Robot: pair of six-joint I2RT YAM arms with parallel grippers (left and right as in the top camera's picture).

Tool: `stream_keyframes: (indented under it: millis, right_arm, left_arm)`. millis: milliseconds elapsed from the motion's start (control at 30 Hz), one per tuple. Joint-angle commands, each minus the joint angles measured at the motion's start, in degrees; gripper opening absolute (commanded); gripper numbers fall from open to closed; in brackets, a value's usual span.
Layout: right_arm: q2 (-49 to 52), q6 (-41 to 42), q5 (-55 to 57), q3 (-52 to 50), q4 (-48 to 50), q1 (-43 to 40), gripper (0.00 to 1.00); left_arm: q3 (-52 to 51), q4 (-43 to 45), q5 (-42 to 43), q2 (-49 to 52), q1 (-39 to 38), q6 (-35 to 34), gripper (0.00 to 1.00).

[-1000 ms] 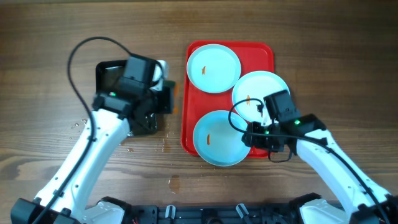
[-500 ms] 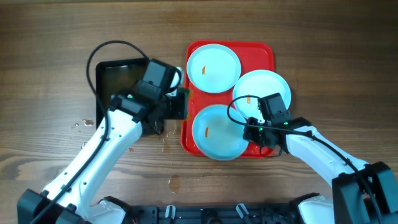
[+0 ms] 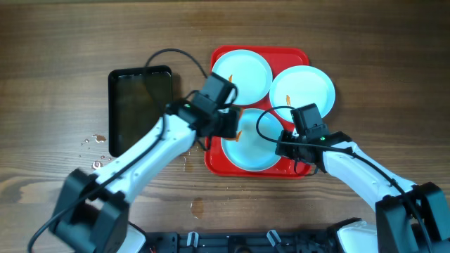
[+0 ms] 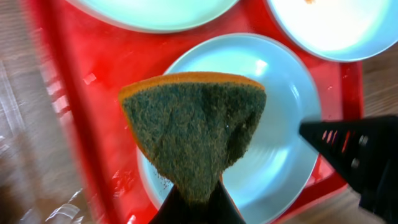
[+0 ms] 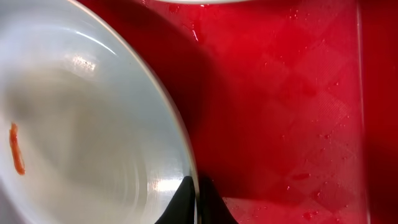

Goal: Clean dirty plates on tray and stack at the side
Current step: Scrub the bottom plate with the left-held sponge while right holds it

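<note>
The red tray [image 3: 214, 151] holds three pale blue-white plates. Two lie at the back, one on the left [image 3: 242, 74] and one on the right [image 3: 304, 90]. The front plate [image 3: 254, 149] is tilted. My right gripper [image 3: 285, 147] is shut on its right rim, which shows in the right wrist view [image 5: 198, 186], with an orange smear [image 5: 17, 149] on the plate [image 5: 81, 124]. My left gripper [image 3: 232, 130] is shut on a green sponge with an orange edge [image 4: 193, 134] and holds it over the front plate [image 4: 280, 124], whose centre it hides.
A smaller black rectangular tray [image 3: 139, 109] lies left of the red tray. Water drops [image 3: 91, 140] spot the wooden table near it. The right gripper's black body [image 4: 357, 155] shows at the right of the left wrist view. The left arm's cable [image 3: 176, 56] loops over the table.
My left arm has swung right from the black tray to over the front plate, carrying the sponge. The right gripper has closed and the front plate has shifted back on the tray.
</note>
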Motion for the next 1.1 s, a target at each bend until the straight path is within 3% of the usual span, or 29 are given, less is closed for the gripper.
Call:
stream_keyframes:
  millis: [0, 200, 367, 467, 633, 700, 1067]
  right_arm:
    - [1.57, -1.90, 5.31, -0.76, -1.22, 0.02, 0.04]
    - [1.55, -1.90, 5.20, -0.76, -1.42, 0.02, 0.04]
    - [1.57, -1.81, 5.09, -0.76, -1.44, 0.02, 0.05]
    - [1.57, -1.81, 5.03, -0.76, -1.57, 0.02, 0.04]
    - [1.55, -1.64, 5.03, -0.76, -2.36, 0.02, 0.04]
    - [1.55, -1.49, 4.87, -0.76, -2.40, 0.02, 0.04]
    - [1.57, 1.79, 4.92, -0.76, -4.70, 0.02, 0.04]
  left_arm:
    - [0.17, 6.29, 1.11, 5.86, -3.50, -0.68, 0.04]
    - [0.17, 13.49, 1.03, 14.73, -5.62, -0.70, 0.04]
    - [0.17, 12.48, -1.68, 18.36, -5.31, -0.57, 0.04]
    - [0.17, 9.40, -3.08, 20.44, -5.38, 1.46, 0.04]
    - [0.22, 0.87, -22.14, 21.03, -4.66, -0.96, 0.04]
    - [0.35, -1.81, -26.12, 20.70, -3.93, -2.27, 0.04]
    - [11.06, -17.35, -28.04, 18.93, -0.76, -11.06, 0.04]
